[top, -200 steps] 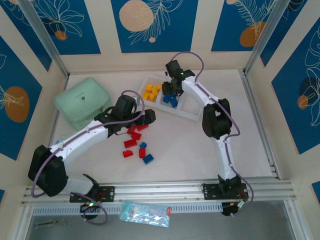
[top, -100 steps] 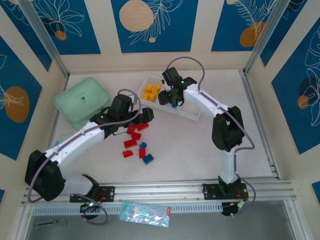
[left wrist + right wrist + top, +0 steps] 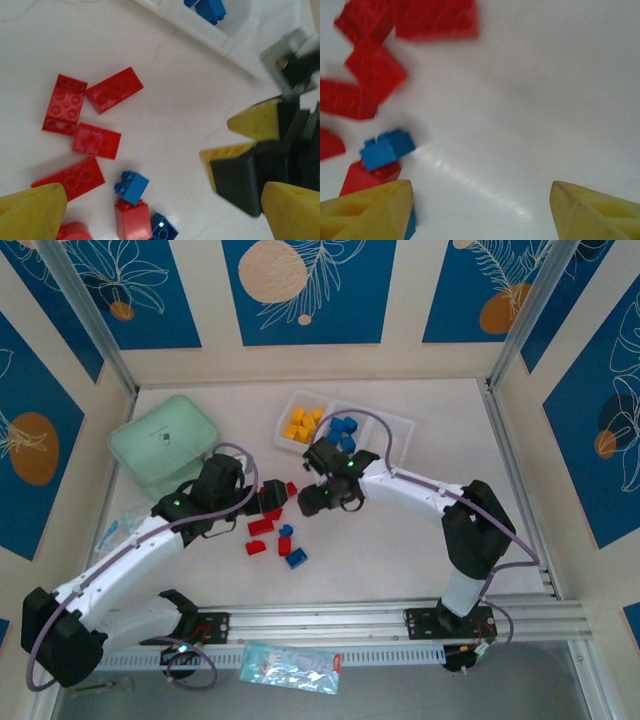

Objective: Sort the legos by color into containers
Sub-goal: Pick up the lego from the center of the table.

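The right pincer (image 3: 480, 200) is hovering open, empty; the blue lego (image 3: 387, 149) is lying just ahead, off-centre toward one fingertip (image 3: 375, 205).

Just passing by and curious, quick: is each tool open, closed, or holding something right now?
Left tool: open, holding nothing.
Right tool: open, holding nothing.

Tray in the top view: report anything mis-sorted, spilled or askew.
Nothing stands out. The tray lies flat; its left compartment holds only yellow bricks, the middle only blue bricks. Red bricks lie loose on the table, simply unsorted.
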You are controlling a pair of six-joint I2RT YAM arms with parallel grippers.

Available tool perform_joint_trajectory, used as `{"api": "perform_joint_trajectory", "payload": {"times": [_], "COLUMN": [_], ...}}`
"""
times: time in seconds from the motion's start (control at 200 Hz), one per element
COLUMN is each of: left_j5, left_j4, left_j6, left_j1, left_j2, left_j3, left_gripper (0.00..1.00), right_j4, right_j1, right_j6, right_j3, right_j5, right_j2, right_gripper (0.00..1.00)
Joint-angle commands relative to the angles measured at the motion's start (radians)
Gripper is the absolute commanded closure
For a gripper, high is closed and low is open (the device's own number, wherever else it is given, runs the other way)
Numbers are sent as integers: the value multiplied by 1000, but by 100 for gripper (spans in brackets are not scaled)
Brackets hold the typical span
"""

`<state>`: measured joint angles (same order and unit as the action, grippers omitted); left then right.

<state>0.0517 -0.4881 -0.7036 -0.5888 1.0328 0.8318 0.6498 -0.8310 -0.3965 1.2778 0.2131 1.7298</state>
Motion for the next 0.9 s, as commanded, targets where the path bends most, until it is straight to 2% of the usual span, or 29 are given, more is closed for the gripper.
{"api": "perform_joint_trajectory", "payload": {"times": [0.0, 0.12, 0.275, 0.505, 0.895], "left_j5": [-35, -54, -88, -119, -142], "left_j4": [-72, -114, -149, -182, -186], "left_j6": [-20, -32, -53, -65, -63], "left_j1": [14, 15, 15, 14, 17], "left_j2": [-53, -99, -152, -198, -206], "left_j3": [-27, -47, -70, -89, -97], "left_gripper": [1, 1, 1, 1, 1], "right_j4": [-25, -33, -70, -71, -75], "right_j1": [-52, -93, -162, -175, -151], "right_j6": [-67, -153, -131, -130, -130], "right_j3": [-16, -16, 18, 90, 144], "right_j5": [-32, -41, -13, -12, -6], "right_j2": [-29, -6, 64, 170, 270], "right_gripper": [25, 23, 22, 22, 34]}}
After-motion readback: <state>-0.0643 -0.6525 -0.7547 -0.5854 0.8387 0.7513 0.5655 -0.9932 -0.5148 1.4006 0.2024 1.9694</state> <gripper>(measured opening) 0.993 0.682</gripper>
